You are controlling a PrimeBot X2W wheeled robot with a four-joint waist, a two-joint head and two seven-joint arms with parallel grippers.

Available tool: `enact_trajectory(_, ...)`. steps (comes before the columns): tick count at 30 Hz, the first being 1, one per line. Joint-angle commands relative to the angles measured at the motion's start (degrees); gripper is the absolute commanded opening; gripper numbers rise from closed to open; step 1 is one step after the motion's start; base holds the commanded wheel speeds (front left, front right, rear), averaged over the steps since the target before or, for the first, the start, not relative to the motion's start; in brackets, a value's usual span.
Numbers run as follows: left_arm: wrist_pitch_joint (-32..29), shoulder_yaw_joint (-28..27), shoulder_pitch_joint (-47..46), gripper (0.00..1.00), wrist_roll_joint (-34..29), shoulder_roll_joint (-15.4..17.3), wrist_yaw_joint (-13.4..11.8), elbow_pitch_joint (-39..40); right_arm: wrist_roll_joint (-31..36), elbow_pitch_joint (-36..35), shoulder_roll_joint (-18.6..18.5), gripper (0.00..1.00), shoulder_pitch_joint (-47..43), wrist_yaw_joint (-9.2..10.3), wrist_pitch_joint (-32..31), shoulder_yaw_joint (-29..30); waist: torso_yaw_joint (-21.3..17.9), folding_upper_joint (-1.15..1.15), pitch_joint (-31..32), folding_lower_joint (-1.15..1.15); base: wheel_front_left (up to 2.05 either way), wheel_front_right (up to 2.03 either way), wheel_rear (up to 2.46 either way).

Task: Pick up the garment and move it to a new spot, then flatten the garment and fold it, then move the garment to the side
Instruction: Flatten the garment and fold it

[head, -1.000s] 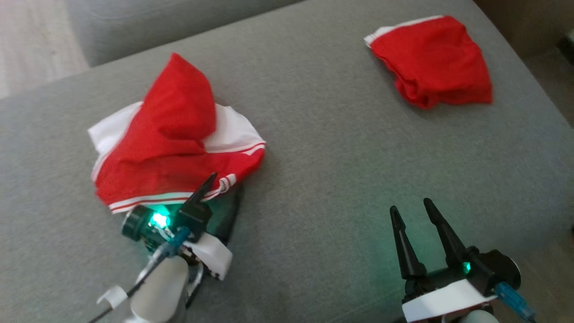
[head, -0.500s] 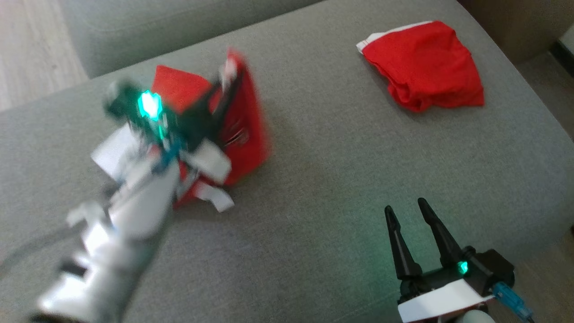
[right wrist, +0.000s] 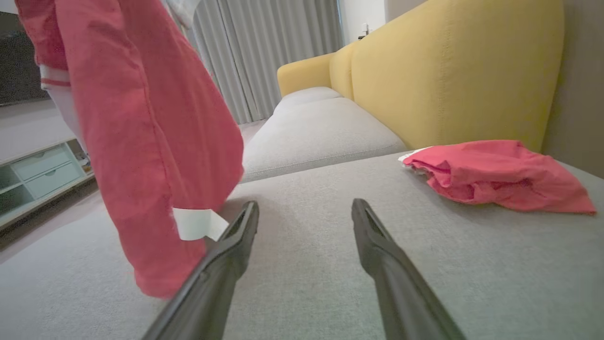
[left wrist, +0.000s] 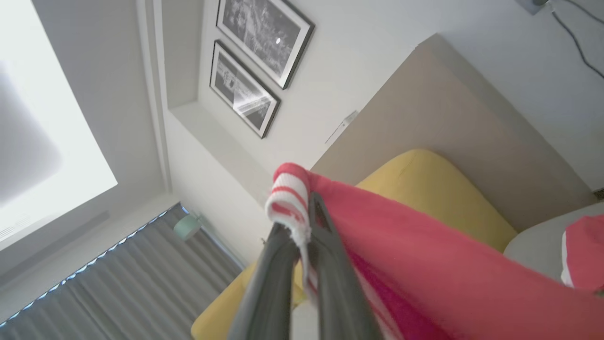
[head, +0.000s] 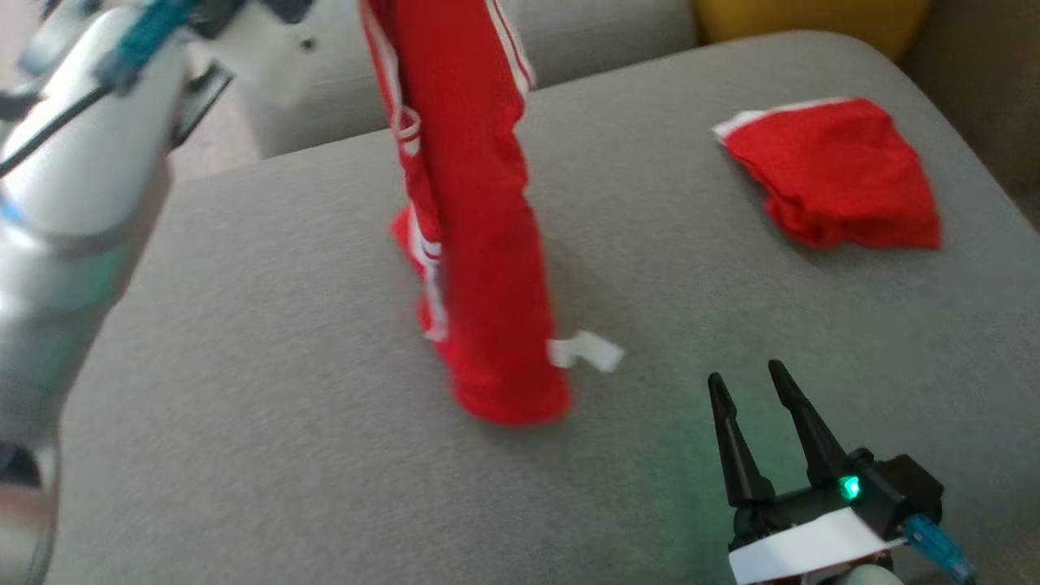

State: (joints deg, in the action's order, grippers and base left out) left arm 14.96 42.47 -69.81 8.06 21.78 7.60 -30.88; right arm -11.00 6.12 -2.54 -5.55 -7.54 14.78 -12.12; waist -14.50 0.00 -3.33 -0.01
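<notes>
Our left gripper (left wrist: 299, 222) pinches the garment (head: 479, 244) by its striped band (left wrist: 287, 200), so it hangs limp over the cushion's (head: 244, 422) middle. Our right gripper (head: 746, 372) stands wide and empty near the front edge. Light, soft cloth, we judge; a second hold along that band should spread it.

The garment (head: 479, 244) hangs centre frame over the cushion (head: 244, 455); a second garment (head: 837, 183) lies upper right (right gripper (head: 745, 372) lower right).

txt: none legible | garment tag (head: 587, 353): blank, maybe blurred
</notes>
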Motion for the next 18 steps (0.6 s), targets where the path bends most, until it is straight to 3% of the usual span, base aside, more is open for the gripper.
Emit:
enact_trajectory(1, 0.04, -2.42, 0.35, 0.00, 1.67, 4.47, -0.12, 0.35, 0.34, -2.05, -0.33, 1.00, 0.83, 0.05, 0.22, -1.14, 3.74, 0.00, 0.83, 0.01, 0.00, 0.00, 0.00)
enact_trajectory(6, 0.04, -4.09, 9.63, 0.00, 5.27, 8.33, -1.08, -0.26, 0.57, -1.99, -0.33, 1.00, 0.14, 0.05, 0.22, -1.18, 7.57, 0.00, 0.87, 0.01, 0.00, 0.00, 0.00)
enact_trajectory(11, 0.04, -7.44, 27.69, 0.00, 11.02, 11.71, -5.00, 2.55, 1.41, -1.26, -0.33, 1.00, -0.51, 0.05, 0.22, -0.76, 11.98, 0.00, 0.29, 0.01, 0.00, 0.00, 0.00)
enact_trajectory(18, 0.04, -13.29, 52.66, 0.00, 16.98, 10.82, -10.73, 11.20, 2.58, -0.22, -0.33, 1.00, -1.11, 0.05, 0.22, 0.45, 17.17, 0.00, -0.05, 0.01, 0.00, 0.00, 0.00)
